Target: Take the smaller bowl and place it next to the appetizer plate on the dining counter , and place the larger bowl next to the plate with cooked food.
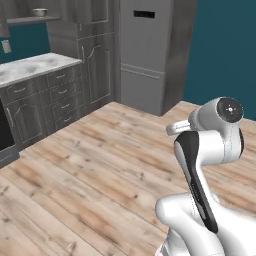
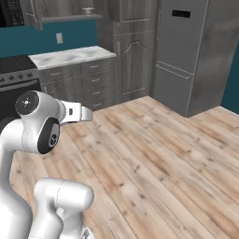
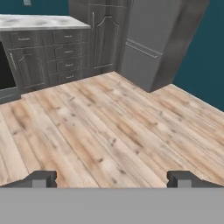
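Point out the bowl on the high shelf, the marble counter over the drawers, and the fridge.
bowl (image 1: 40,12), left base view, its side wall.
marble counter (image 1: 35,66), left base view, its bare top.
fridge (image 2: 179,56), right base view, its door front.

A bowl (image 1: 40,12) sits on a shelf (image 1: 30,20) above the worktop (image 1: 35,66); the fridge (image 1: 150,55) stands to the right, cabinets (image 1: 97,65) between.

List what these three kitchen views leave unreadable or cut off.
- Bowl on the shelf: left base view, too small to tell which bowl.
- Stove: right base view, partly behind the arm.
- Marble counter over drawers: hand view, cut by the left and top edges.
- Gripper: open, its fingertips partly behind the bottom band.
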Available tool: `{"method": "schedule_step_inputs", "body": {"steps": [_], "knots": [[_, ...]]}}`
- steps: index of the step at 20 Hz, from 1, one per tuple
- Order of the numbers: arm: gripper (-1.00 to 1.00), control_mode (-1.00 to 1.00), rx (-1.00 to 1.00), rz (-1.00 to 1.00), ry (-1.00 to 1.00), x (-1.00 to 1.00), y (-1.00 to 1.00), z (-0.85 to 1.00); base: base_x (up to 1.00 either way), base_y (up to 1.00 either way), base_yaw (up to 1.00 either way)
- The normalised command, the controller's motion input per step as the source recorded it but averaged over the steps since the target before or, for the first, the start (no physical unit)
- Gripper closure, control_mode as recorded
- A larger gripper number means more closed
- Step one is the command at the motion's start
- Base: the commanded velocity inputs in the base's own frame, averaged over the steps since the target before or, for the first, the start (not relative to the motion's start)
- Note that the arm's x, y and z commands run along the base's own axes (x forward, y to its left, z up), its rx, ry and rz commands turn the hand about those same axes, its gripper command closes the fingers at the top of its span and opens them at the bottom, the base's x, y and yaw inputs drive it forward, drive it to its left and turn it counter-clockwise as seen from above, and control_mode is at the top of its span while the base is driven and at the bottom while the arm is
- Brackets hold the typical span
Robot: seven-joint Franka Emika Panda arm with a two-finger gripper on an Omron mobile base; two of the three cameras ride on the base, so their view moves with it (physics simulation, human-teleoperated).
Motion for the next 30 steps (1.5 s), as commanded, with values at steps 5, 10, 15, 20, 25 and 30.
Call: {"method": "schedule_step_inputs", "body": {"steps": [5, 10, 15, 20, 25, 30], "knots": [[-1.0, 1.0, 0.0, 0.0, 0.0, 0.0, 0.0, 0.0, 1.0, 0.0, 0.17], [-1.0, 1.0, 0.0, 0.0, 0.0, 0.0, 0.0, 0.0, 1.0, -0.02, 0.17], [-1.0, 1.0, 0.0, 0.0, 0.0, 0.0, 0.0, 0.0, 1.0, -0.09, 0.18], [-1.0, 1.0, 0.0, 0.0, 0.0, 0.0, 0.0, 0.0, 1.0, -0.07, 0.18], [-1.0, 1.0, 0.0, 0.0, 0.0, 0.0, 0.0, 0.0, 1.0, -0.08, 0.18], [-1.0, 1.0, 0.0, 0.0, 0.0, 0.0, 0.0, 0.0, 1.0, -0.12, 0.18]]}}
